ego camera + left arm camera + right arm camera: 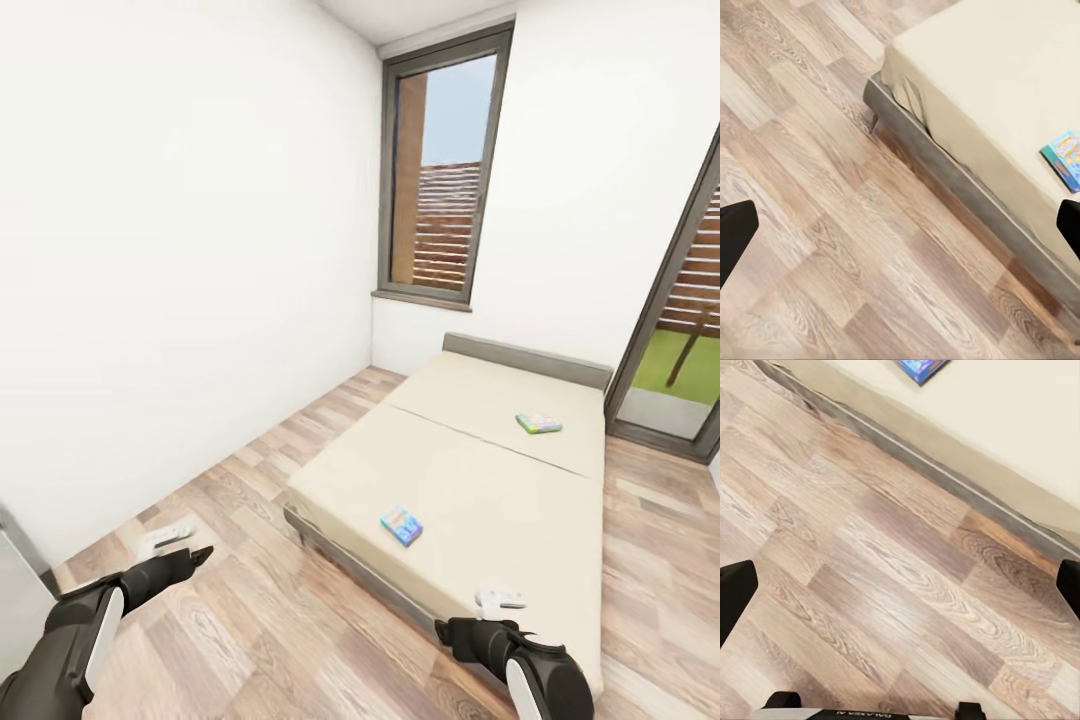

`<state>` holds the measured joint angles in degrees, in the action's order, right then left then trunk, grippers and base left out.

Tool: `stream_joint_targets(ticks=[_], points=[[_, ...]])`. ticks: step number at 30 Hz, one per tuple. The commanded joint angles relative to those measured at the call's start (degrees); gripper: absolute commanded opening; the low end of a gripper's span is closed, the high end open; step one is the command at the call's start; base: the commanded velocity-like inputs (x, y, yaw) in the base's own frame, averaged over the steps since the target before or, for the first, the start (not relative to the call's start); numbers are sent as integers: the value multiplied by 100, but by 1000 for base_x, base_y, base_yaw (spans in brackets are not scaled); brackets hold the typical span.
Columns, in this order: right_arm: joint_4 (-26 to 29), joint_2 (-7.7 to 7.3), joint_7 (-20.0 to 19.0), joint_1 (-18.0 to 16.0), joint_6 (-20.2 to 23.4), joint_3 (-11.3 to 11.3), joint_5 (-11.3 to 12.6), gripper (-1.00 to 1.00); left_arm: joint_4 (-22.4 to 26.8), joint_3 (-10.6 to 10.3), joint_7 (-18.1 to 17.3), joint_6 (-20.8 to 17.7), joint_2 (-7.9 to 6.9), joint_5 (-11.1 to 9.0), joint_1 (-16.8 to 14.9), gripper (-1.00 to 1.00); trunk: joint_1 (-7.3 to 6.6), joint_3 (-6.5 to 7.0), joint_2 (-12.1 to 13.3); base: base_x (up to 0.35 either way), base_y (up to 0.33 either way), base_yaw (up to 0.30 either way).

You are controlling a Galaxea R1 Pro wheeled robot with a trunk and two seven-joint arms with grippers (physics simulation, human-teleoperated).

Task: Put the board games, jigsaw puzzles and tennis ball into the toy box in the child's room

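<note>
Head view gives you the child's room: white walls, a wood-plank floor (250,600) and a tall grey-framed window (440,170) in the far wall, with a second glazed opening (680,340) at the right edge. The bed (480,500) lies ahead of you, its grey headboard (525,358) against the far wall and its beige cover bare but for two board games. The near game (401,525), mostly blue, lies flat near the foot of the bed, closer to its left side. The far game (538,423), pale with a green edge, lies flat nearer the headboard, well apart from the first.

Your left gripper (180,545) hangs over the floor to the left of the bed, holding nothing. Your right gripper (498,600) hangs over the bed's near edge, also holding nothing, with the near game just beyond it and to its left.

From the left wrist view, the jaws stand wide, one dark fingertip (735,236) at each side of the picture, with the floor (832,225), the bed's grey corner frame (945,169) and the near game (1065,159) between them. From the right wrist view, the jaws stand wide as well, over the floor (885,585) beside the bed's edge (945,472), and a corner of the near game (921,369) shows on the cover.
</note>
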<state>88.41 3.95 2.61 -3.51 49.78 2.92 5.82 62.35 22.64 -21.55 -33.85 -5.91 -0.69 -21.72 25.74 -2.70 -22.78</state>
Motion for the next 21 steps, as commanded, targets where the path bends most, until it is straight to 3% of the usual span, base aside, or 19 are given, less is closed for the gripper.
stream_joint_targets(ticks=[1,21], points=[[5,1,28,-6,23,-2,51,100,5,12,-25,-40,2,-4,-7,100,4,-14,-14,0,0,292],[-5,4,29,-9,23,-2,59,100,5,12,-26,-29,2,-5,-6,100,4,-14,-14,0,0,292]])
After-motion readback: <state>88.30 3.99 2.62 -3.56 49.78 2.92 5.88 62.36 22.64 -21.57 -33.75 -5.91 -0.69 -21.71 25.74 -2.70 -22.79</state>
